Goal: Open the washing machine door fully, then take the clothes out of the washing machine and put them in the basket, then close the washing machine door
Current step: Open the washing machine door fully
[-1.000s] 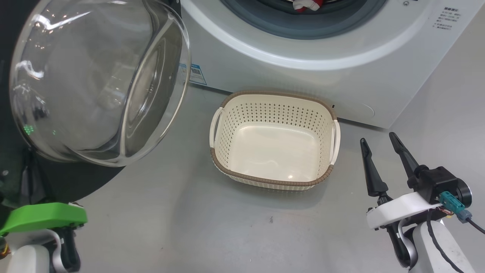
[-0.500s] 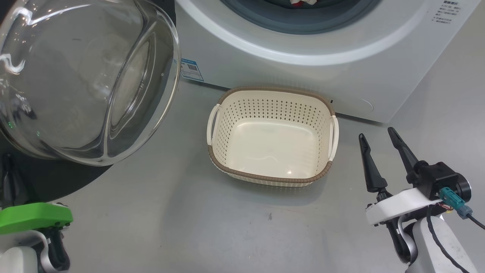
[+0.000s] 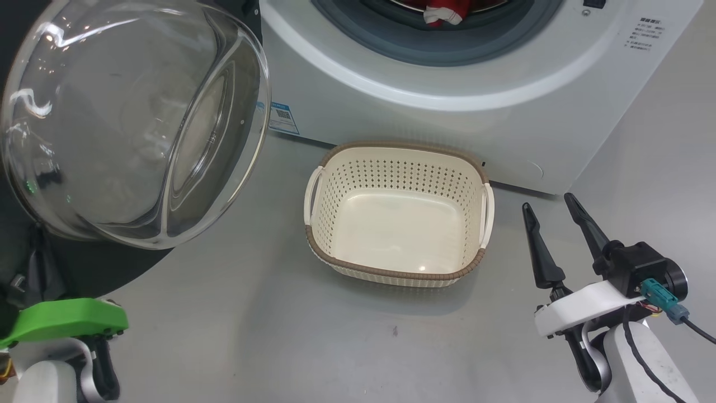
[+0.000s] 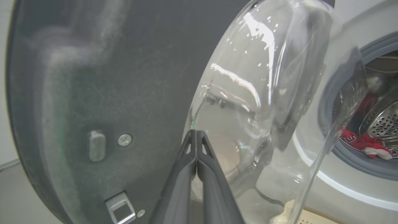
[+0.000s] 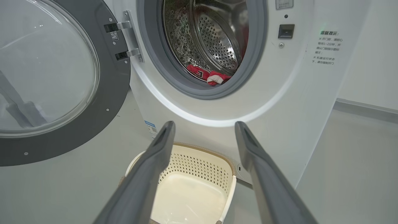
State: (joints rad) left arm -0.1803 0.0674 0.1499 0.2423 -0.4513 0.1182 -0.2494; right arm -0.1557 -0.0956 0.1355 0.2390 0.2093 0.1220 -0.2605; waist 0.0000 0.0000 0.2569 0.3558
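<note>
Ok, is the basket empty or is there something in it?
Empty. The basket shows a bare cream floor in the head and right wrist views; the clothes lie inside the drum of the washing machine.

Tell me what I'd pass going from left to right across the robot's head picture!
washing machine door with its big glass bowl → basket on the floor → right gripper, fingers spread open
</note>
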